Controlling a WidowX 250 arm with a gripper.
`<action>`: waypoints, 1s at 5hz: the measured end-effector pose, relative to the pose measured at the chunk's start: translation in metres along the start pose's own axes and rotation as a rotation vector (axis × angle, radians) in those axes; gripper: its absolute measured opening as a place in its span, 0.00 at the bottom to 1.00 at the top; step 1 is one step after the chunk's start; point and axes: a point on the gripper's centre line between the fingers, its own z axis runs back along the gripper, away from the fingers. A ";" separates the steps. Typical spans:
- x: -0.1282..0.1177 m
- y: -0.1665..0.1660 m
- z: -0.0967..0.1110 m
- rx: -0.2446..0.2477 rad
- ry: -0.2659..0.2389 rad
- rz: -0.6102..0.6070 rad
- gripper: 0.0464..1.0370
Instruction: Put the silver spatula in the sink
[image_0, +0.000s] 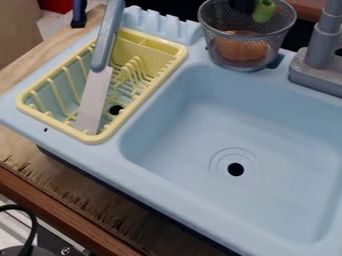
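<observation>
Where the yellow rack (90, 139) sits, the silver spatula (95, 95) leans inside.
Its blade points down into the rack, handle up; the light-blue sink basin (267, 130) adjoins, round drain in its floor. Behind it, a mesh cup (230, 45) holds something orange and something green, left of the grey faucet (324, 45). Whether the pincer is spread or pressed together, I cannot tell.
</observation>
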 end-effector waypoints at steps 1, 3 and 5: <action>-0.002 0.000 0.006 0.002 0.017 -0.030 0.27; -0.018 0.041 0.009 -0.051 0.016 -0.151 0.27; -0.044 0.094 -0.012 -0.070 0.017 -0.415 0.27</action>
